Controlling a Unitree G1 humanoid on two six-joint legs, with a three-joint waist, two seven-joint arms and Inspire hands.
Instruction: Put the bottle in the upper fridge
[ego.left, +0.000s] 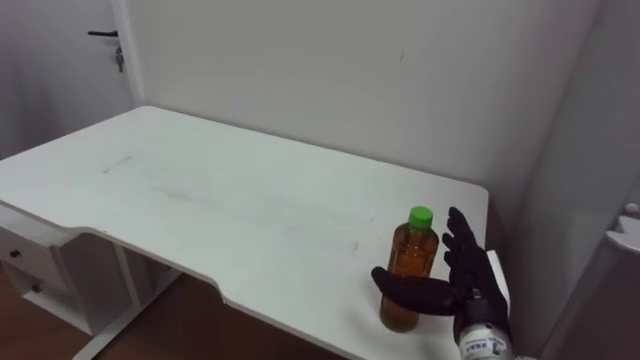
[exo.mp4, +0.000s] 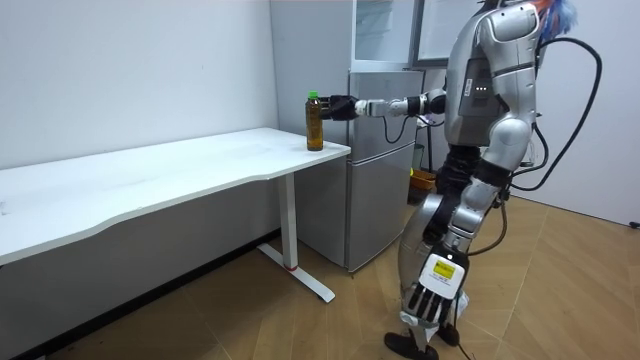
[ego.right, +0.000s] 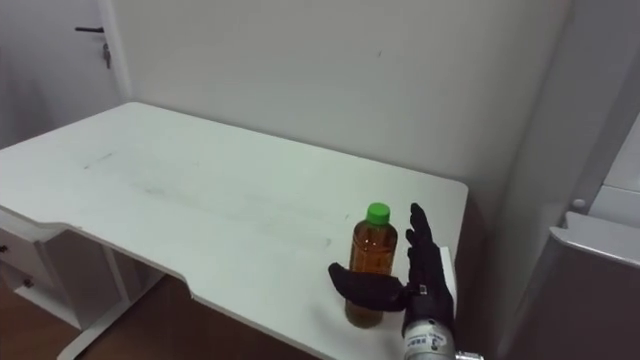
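An amber bottle with a green cap (ego.left: 408, 270) stands upright on the white table (ego.left: 200, 190), near its right front corner. My right hand (ego.left: 470, 280) is open beside it: the thumb crosses in front of the bottle's lower half and the straight fingers rise just to its right. In the room view the bottle (exo.mp4: 315, 122) stands at the table end nearest the fridge (exo.mp4: 380, 180), with my right hand (exo.mp4: 340, 107) reaching to it at arm's length. My left hand (exo.mp4: 432, 300) hangs low at my side, fingers relaxed.
I stand by the grey fridge, whose upper part (exo.mp4: 385, 30) is behind my outstretched arm. Its lower door's top edge (ego.right: 600, 240) shows right of the table. A white wall backs the table. White drawers (ego.left: 30, 270) sit under its left end, near a door (ego.left: 60, 60).
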